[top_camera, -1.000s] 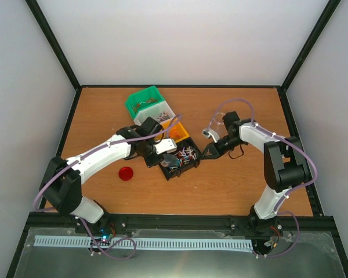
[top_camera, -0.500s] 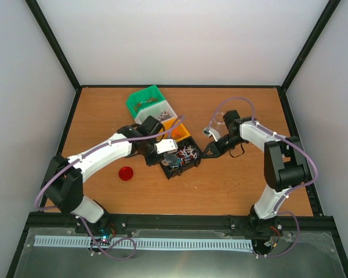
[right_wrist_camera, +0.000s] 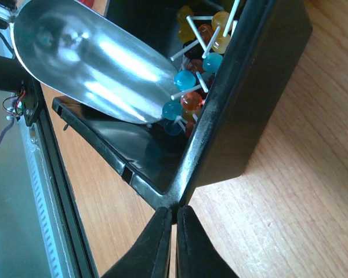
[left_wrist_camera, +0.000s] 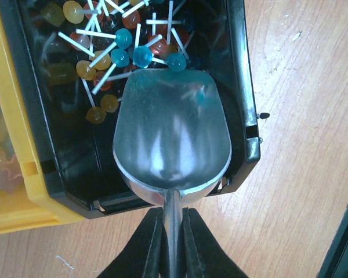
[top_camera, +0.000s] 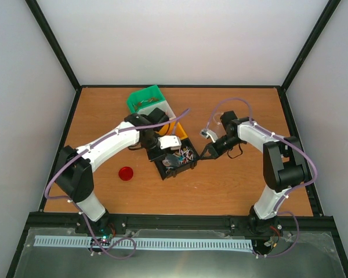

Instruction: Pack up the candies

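Near the surface's [top_camera: 232,191] centre, lollipops [left_wrist_camera: 142,55] fill one end of the black bin [left_wrist_camera: 243,87]. Left hand [left_wrist_camera: 173,243] clamps an empty scoop [left_wrist_camera: 171,133] touching them. Right hand [right_wrist_camera: 174,223], fingers together, seemingly pinches the bin's corner. None scooped yet.

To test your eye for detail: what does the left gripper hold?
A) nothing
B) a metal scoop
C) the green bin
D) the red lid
B: in the left wrist view the left gripper is clamped on the handle of the scoop, whose bowl lies in the black bin by the candies.
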Controlling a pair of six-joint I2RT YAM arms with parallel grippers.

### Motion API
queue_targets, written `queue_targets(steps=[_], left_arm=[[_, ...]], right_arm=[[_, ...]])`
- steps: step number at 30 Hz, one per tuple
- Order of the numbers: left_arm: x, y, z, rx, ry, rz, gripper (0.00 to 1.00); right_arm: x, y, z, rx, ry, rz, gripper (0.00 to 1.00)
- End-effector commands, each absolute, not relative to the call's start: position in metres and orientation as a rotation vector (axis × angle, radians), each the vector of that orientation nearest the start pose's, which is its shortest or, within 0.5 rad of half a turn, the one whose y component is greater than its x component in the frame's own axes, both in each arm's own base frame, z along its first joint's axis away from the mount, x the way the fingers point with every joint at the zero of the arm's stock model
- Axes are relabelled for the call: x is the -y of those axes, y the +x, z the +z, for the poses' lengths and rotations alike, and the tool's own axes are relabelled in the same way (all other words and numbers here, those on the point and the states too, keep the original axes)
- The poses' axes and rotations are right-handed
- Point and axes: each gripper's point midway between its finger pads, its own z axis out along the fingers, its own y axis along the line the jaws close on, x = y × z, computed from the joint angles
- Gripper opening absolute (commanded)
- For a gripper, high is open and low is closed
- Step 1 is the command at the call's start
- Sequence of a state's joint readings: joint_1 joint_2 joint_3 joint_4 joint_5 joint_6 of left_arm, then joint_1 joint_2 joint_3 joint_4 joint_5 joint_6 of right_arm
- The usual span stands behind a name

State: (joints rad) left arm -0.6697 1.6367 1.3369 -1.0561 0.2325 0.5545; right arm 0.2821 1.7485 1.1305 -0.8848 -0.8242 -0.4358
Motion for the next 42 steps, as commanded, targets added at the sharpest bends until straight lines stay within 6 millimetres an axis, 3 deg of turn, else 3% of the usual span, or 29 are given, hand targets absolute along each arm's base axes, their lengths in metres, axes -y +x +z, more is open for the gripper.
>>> queue_targets(steps=[1, 5, 9, 11, 16, 20, 26, 30, 36, 42], left_arm=[[0.246, 0.231, 0.137, -2.382, 1.783, -0.436, 0.01], [0.239, 0.231, 0.118, -2.437, 1.793, -0.391, 0.01], [0.232, 0.231, 0.092, -2.488, 1.758, -0.345, 0.01], [0.231, 0.229, 0.079, -2.517, 1.738, -0.344, 0.01], [0.242, 0.235, 0.072, -2.517, 1.655, -0.393, 0.01], [0.249, 0.239, 0.063, -2.511, 1.631, -0.427, 0.01], [0.272, 0.252, 0.051, -2.467, 1.509, -0.526, 0.01], [0.288, 0.252, 0.05, -2.361, 1.441, -0.654, 0.01], [0.311, 0.26, 0.07, -2.133, 1.374, -0.78, 0.01], [0.296, 0.266, 0.087, -2.05, 1.3, -0.813, 0.01]], right_arm=[[-0.216, 0.27, 0.099, -2.509, -1.046, 1.2, 0.04], [-0.218, 0.27, 0.101, -2.497, -1.041, 1.223, 0.07], [-0.222, 0.269, 0.106, -2.479, -1.034, 1.263, 0.27], [-0.223, 0.269, 0.108, -2.47, -1.03, 1.28, 0.31], [-0.225, 0.27, 0.099, -2.495, -1.005, 1.299, 0.27], [-0.23, 0.269, 0.094, -2.507, -0.995, 1.332, 0.17], [-0.232, 0.262, 0.089, -2.525, -0.996, 1.358, 0.08], [-0.232, 0.257, 0.087, -2.531, -0.999, 1.364, 0.06], [-0.23, 0.256, 0.085, -2.552, -1.01, 1.34, 0.04], [-0.224, 0.258, 0.089, -2.553, -1.03, 1.301, 0.04]])
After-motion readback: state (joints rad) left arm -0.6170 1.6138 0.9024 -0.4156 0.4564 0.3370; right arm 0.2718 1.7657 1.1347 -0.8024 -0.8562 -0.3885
